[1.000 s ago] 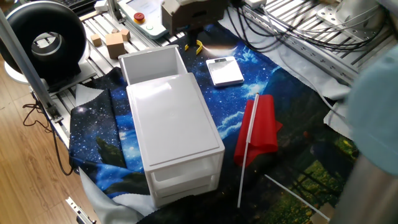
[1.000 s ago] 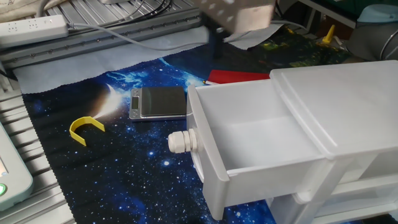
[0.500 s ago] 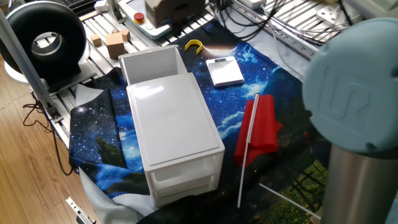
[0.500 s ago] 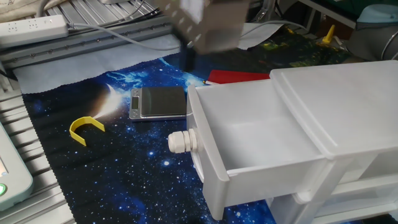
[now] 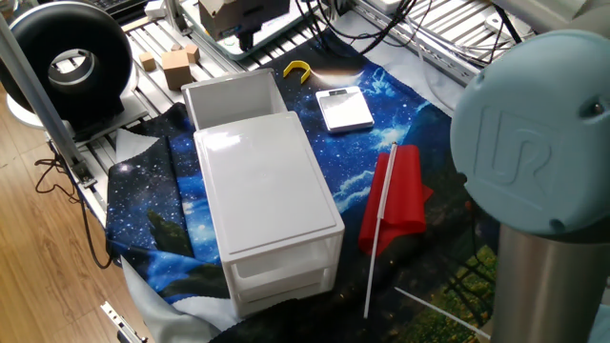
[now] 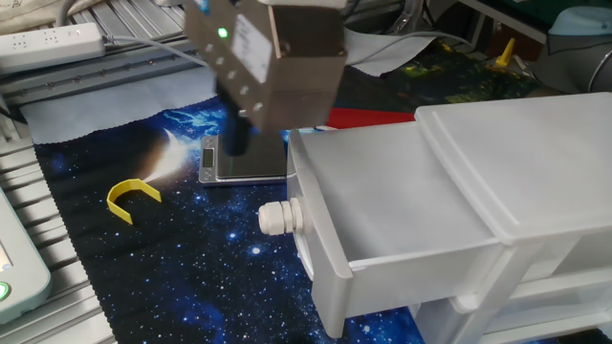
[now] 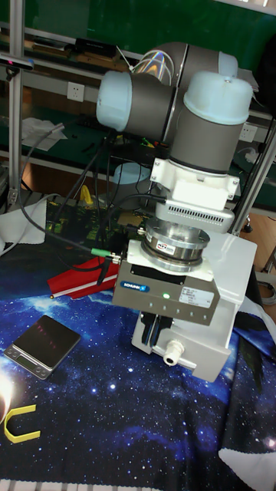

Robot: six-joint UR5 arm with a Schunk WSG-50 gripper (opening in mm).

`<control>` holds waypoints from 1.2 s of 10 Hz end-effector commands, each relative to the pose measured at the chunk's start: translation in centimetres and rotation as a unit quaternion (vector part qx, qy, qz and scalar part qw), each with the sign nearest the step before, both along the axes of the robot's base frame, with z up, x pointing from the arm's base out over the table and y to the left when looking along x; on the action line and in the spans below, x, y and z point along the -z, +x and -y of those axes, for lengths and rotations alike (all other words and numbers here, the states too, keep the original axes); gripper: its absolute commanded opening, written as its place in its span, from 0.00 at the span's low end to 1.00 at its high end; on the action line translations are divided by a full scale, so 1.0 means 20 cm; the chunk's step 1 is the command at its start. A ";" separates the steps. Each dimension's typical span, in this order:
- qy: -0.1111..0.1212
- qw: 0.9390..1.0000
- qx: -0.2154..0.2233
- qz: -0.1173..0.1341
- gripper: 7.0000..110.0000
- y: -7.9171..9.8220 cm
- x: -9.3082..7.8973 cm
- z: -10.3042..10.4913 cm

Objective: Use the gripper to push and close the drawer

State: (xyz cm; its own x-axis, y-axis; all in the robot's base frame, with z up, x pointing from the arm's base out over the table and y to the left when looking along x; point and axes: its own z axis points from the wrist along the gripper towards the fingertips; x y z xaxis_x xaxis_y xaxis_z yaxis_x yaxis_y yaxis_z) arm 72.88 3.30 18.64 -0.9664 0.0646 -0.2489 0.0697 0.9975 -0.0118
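The gripper (image 6: 241, 143) hangs in front of the open drawer (image 6: 382, 225), beyond its knobbed front wall; its short fingers (image 7: 157, 331) look close together and grip nothing, though how wide the gap is I cannot tell. From the gripper the drawer lies back toward the cabinet (image 5: 272, 205), its long axis running straight into the cabinet body, so the push should go along that line. A yellow clip (image 6: 132, 199) and flat scale (image 6: 244, 158) sit beside the gripper on the starry cloth (image 6: 163, 258), clear of the path

Starry blue cloth (image 5: 376, 157) w/ white cabinet (image 5: 272, 214), scale (image 5: 344, 109), yellow clip (image 6: 131, 198), red flag (image 5: 398, 195).
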 end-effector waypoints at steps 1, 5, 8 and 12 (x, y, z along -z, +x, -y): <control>0.013 0.999 -0.005 0.041 0.00 0.10 -0.01 -0.02; 0.072 0.996 0.047 -0.003 0.00 -0.01 0.17 -0.11; 0.072 0.996 0.053 -0.022 0.00 -0.07 0.19 -0.08; 0.110 0.987 0.081 -0.086 0.00 -0.22 0.19 -0.17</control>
State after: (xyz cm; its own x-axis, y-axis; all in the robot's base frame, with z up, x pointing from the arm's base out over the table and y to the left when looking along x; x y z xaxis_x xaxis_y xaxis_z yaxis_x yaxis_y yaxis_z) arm 70.17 5.74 14.71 -0.9681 0.2188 -0.1223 0.2015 0.9695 0.1396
